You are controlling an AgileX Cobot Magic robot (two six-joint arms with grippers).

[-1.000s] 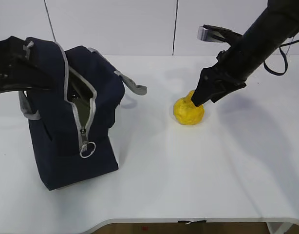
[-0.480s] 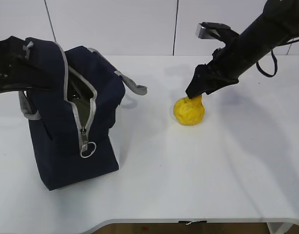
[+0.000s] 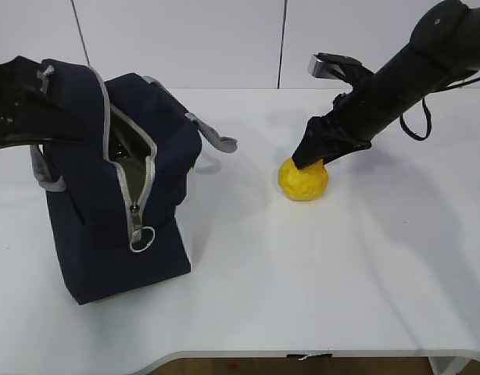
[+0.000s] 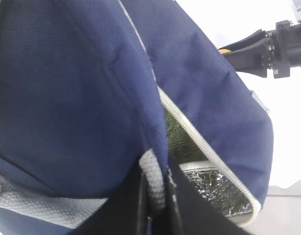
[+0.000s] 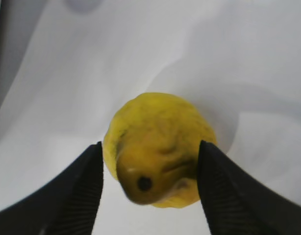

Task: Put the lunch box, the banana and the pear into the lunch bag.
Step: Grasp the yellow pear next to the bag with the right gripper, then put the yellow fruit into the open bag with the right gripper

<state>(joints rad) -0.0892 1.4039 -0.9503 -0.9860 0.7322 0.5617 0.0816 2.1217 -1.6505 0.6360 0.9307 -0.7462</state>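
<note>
White tabletop, pale wall panels behind. Lunch bag stands at left, zipper undone, silver lining showing inside. Left gripper pinches the bag's grey-edged rim, fingers pressed together on the fabric. Pear sits on the table right of the bag, well apart. Right gripper straddles the pear, fingers spread either side, contact unclear.
</note>
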